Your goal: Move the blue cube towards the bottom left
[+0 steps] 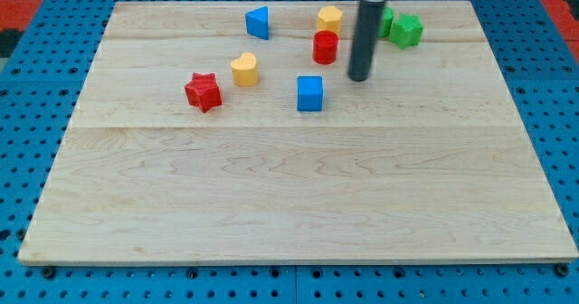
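The blue cube point(309, 93) sits on the wooden board point(298, 204), a little above the middle. My tip point(359, 78) is to the cube's upper right, a short gap away, not touching it. The rod rises from there to the view's top edge. A red cylinder point(325, 47) stands just left of the rod, above the cube.
A yellow heart point(243, 69) and a red star point(204, 91) lie left of the cube. A blue triangular block point(258, 22) and a yellow block point(329, 18) are near the top. A green star point(407, 30) and another green block point(386, 22), partly hidden by the rod, are at the top right.
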Controlling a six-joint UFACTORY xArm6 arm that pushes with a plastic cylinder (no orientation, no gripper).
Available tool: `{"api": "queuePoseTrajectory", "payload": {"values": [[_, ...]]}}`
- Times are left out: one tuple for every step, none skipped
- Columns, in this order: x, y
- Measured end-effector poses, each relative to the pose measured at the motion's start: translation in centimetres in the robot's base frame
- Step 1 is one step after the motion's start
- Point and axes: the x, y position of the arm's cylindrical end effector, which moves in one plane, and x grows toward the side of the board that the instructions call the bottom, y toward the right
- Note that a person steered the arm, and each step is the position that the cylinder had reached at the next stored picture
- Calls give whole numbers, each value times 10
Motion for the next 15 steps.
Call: {"api": "queuePoseTrajectory", "payload": {"values": [[-4,-14],[-4,-12],[-4,-15],[-4,-17],[-4,-29],[-4,-43],[16,-60],[55,-65],[71,-46],[69,-11],[49,-14],[33,25],[107,45],[132,-49],[133,-144]]}}
